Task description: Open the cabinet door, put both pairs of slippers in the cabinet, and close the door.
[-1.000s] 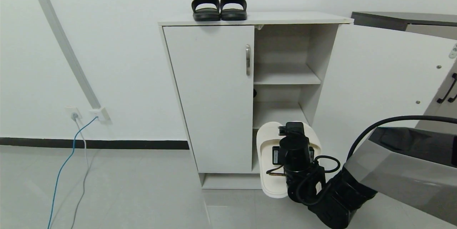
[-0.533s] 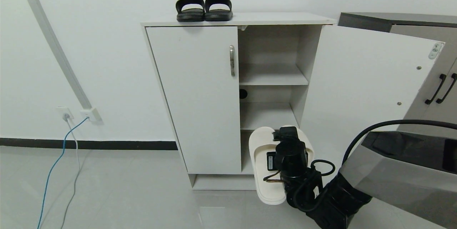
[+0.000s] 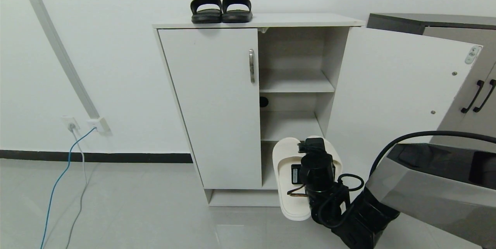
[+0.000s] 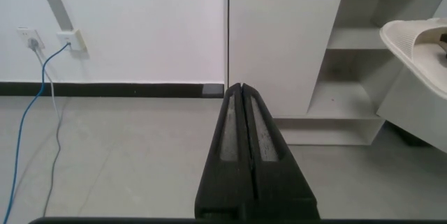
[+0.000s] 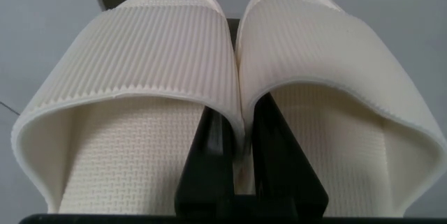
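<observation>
Pair of cream ribbed foam slippers (image 5: 133,77) held side by side, toes toward the lower opening of the white wooden cabinet (image 3: 217,105), apparently raised off the floor. Right hand (image 5: 241,147) clenched on their two touching inner walls, so one grasp carries both. White cabinet door (image 3: 387,97) stands wide, giving access. Pair of black slide slippers (image 3: 221,8) sits on the cabinet top, not yet stowed. Left hand (image 4: 242,133) clenched, empty, aside.

We seem to be in a plain room laid out like a home entryway. A white shoe cabinet (image 3: 217,105) stands mid-frame against a bare white wall (image 3: 116,47). Grey floor tiles (image 3: 116,202) lie below, wall sockets (image 3: 87,124) sit lower left (cables (image 3: 69,161) plugged in), and a grey cupboard (image 3: 426,20) is at right.
</observation>
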You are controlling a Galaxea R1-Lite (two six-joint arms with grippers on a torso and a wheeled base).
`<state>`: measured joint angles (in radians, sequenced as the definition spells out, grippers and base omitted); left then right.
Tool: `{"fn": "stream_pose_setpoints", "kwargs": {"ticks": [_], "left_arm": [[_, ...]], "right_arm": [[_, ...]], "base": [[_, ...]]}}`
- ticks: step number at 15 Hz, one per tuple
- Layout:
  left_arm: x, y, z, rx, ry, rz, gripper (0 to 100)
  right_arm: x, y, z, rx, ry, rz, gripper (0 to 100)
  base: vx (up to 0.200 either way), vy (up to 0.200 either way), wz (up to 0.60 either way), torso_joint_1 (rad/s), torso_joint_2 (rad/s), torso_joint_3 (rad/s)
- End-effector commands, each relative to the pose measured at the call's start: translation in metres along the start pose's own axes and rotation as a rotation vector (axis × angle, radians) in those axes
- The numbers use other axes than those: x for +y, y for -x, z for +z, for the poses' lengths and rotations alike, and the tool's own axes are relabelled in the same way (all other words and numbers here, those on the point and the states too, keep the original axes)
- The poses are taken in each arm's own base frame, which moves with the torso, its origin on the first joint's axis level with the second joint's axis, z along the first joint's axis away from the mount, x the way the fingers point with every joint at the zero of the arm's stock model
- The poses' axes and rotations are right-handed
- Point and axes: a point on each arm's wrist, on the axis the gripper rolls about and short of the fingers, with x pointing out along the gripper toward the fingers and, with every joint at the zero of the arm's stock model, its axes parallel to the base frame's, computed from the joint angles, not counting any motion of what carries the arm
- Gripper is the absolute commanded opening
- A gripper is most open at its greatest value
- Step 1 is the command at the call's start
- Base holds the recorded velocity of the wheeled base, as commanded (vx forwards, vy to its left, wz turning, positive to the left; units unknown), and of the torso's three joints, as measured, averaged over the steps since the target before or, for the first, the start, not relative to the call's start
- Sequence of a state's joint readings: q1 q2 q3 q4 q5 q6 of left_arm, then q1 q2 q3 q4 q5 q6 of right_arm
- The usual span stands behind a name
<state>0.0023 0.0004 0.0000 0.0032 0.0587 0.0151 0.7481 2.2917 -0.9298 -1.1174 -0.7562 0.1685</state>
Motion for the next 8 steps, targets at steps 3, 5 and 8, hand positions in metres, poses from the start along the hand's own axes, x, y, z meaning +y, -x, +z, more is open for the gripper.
{"fn": "stream_pose_setpoints", "kwargs": {"ticks": [3, 5, 8], "left_arm": [[0.0, 0.0, 0.0, -0.001, 0.0, 0.0, 0], [-0.0001, 0.0, 0.0, -0.001, 0.0, -0.001, 0], [0.0, 0.0002, 0.0004, -0.002, 0.0, -0.001, 0]], "right_arm": [[0.0002, -0.0002, -0.0014, 0.003, 0.003, 0.0, 0], [0.0007, 0.0001, -0.002, 0.004, 0.005, 0.001, 0], [0.001, -0.0007, -0.0046, 0.006, 0.008, 0.001, 0]], "base": [[0.0, 0.0, 0.0, 0.0, 0.0, 0.0], [0.0, 0.0, 0.0, 0.0, 0.0, 0.0], [0.0, 0.0, 0.0, 0.0, 0.0, 0.0]]}}
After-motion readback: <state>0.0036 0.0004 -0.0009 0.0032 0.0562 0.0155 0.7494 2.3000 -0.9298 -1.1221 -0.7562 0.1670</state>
